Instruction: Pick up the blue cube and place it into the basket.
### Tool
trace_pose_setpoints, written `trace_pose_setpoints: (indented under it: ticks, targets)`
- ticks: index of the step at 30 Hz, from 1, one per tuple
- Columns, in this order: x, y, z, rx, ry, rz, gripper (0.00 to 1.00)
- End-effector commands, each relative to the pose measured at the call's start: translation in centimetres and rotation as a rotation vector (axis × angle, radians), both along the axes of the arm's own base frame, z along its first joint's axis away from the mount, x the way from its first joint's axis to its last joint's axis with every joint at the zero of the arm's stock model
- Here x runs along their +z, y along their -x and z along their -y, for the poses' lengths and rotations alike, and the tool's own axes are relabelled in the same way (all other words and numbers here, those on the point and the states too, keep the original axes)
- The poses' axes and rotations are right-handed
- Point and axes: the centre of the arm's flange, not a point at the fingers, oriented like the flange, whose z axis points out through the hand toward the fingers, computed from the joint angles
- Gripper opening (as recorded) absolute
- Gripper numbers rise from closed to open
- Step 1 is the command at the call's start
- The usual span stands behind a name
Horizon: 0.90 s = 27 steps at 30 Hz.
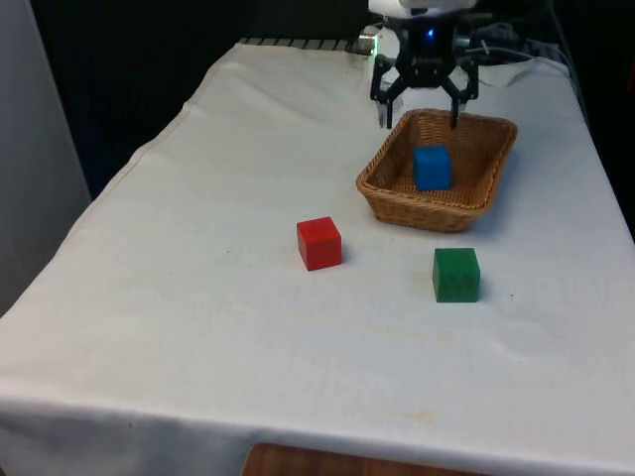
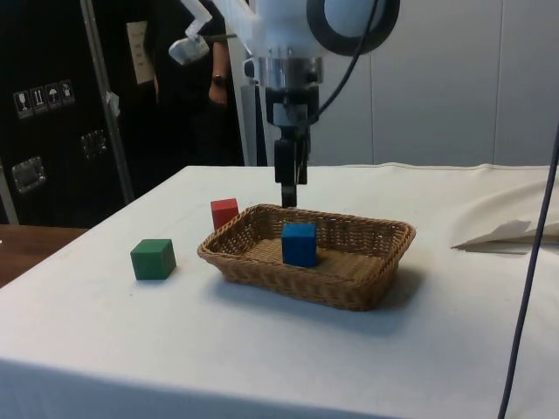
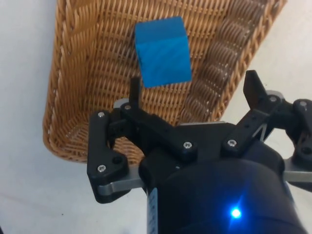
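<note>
- The gripper (image 1: 421, 117) hangs above the wicker basket (image 1: 478, 205), jaws spread wide with nothing between them.
- The blue cube (image 1: 432, 168) sits on the basket floor, below the fingertips and slightly toward the camera in the front view, touched by neither finger.
- A red cube (image 1: 318, 243) and a green cube (image 1: 456, 275) stand on the white cloth (image 1: 198, 297) outside the basket, well clear of the jaws.
</note>
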Motion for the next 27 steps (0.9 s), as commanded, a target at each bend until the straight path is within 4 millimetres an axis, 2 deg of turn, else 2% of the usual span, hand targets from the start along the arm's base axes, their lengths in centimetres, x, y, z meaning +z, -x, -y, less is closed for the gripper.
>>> trace_pose_setpoints:
  ticks: [1, 5, 6, 13, 16, 23, 24, 27]
  targets:
    - [0.5, -0.1, 0.1, -0.004, -0.008, -0.003, 1.0]
    - [2.3, -0.5, 0.7, -0.017, -0.002, 0.004, 1.0]
    - [1.9, -0.4, 0.5, -0.012, 0.003, 0.007, 1.0]
    - [4.9, -1.2, 1.9, -0.036, 0.003, 0.013, 1.0]
    - [5.2, -1.4, 2.1, -0.04, 0.007, 0.018, 1.0]
    - [7.5, -2.1, 3.8, -0.064, 0.003, 0.023, 1.0]
    - [7.2, -2.1, 3.7, -0.063, 0.008, 0.026, 1.0]
    - [8.3, -2.4, 4.7, -0.075, 0.005, 0.025, 1.0]
